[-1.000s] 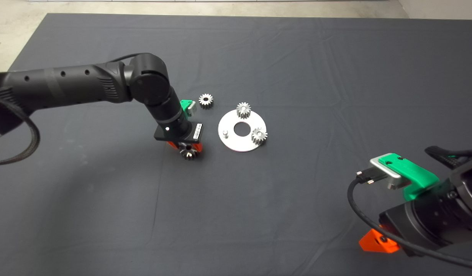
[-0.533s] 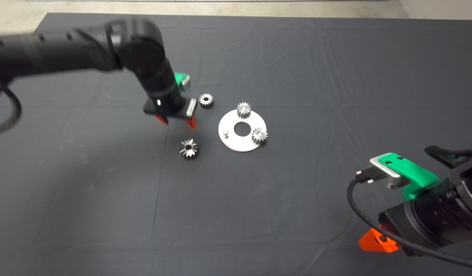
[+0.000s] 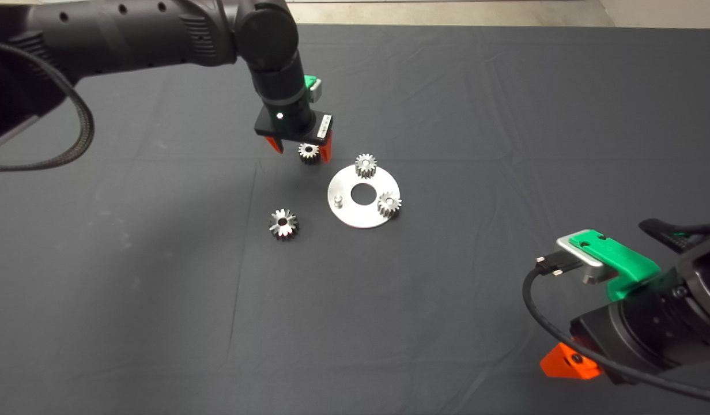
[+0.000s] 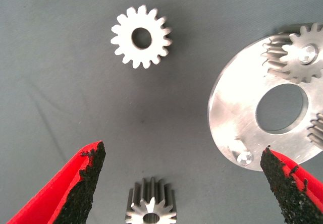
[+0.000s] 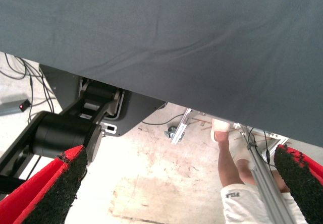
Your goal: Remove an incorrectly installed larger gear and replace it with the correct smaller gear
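Note:
The larger gear [image 3: 283,223], shiny with star-like teeth, lies loose on the mat left of the round silver plate [image 3: 355,218]. It also shows in the left wrist view [image 4: 150,211], low between the fingers. A loose smaller gear [image 3: 309,153] lies on the mat beyond the plate's far left; in the left wrist view [image 4: 141,36] it lies ahead of the fingertips. My left gripper [image 3: 300,153] is open and empty, raised above the mat over this area [image 4: 181,151]. The plate's left peg [image 3: 339,201] is bare. My right gripper [image 3: 568,364] is parked at the lower right, open [image 5: 176,158].
Two matching small gears [image 3: 366,165] [image 3: 389,204] sit on the plate's other pegs, around its round centre hole [image 3: 363,194]. The right wrist view shows the mat's edge [image 5: 166,95], the floor and a person's leg [image 5: 229,158].
My left gripper let go of the larger gear on the mat left of the plate, rose, and moved away and to the right, toward the loose smaller gear. The right arm has not moved.

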You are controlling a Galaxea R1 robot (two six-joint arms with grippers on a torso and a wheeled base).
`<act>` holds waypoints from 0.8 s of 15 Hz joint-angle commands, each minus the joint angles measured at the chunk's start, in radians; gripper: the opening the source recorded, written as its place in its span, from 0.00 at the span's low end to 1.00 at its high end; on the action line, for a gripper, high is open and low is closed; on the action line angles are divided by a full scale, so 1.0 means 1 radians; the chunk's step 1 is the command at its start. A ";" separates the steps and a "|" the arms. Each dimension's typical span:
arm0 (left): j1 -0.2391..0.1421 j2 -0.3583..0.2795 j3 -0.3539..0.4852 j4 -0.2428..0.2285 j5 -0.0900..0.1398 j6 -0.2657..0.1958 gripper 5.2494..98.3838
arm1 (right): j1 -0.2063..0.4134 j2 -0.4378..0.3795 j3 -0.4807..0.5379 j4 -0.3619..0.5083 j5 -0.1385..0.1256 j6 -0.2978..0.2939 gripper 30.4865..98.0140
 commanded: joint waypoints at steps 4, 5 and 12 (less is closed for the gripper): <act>-0.017 -0.018 0.011 -0.010 -0.039 0.022 0.84 | 0.013 -0.222 -0.260 -0.010 -0.114 -0.558 1.00; -0.018 -0.020 0.014 -0.010 -0.051 0.024 0.86 | 0.014 -0.220 -0.283 -0.010 -0.114 -0.586 1.00; -0.012 -0.034 0.106 -0.012 -0.108 0.003 0.94 | 0.014 -0.188 -0.409 -0.003 -0.116 -0.730 1.00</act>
